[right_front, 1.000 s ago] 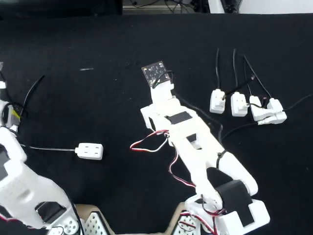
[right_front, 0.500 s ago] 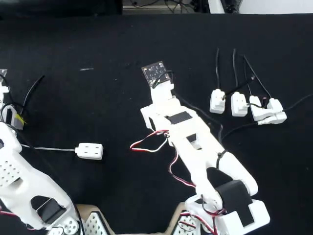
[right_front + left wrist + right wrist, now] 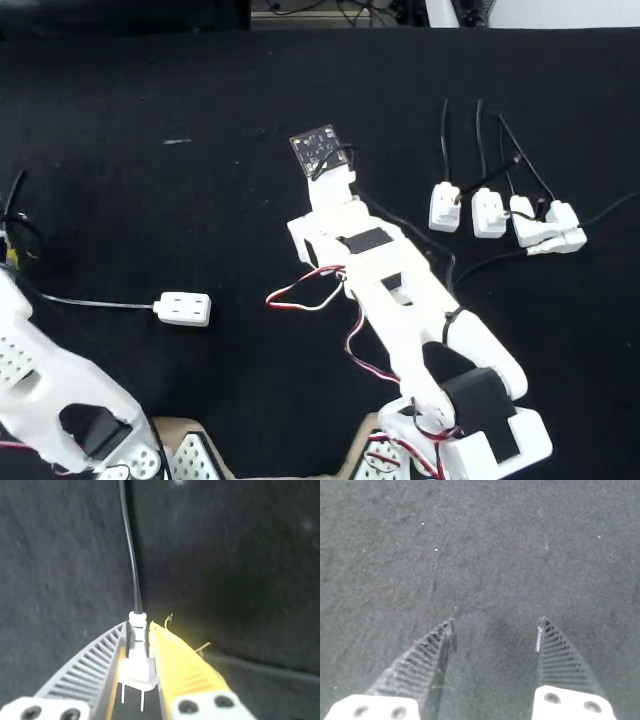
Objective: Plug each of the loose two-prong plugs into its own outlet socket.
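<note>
Left gripper [image 3: 141, 630] is clamped on a two-prong plug [image 3: 136, 666], prongs free, at the table's [image 3: 200, 80] left edge. Right gripper [image 3: 496, 630] has fingers apart over bare table, mid-table. Plug-and-socket units [image 3: 488, 212] near the right edge look already mated. One outlet socket [image 3: 183, 308] sits left-front with nothing in it. Judged: mostly done, one insertion left.

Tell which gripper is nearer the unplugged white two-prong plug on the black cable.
Left: the left gripper clamps the white two-prong plug; the right gripper hangs open over black cloth.
</note>
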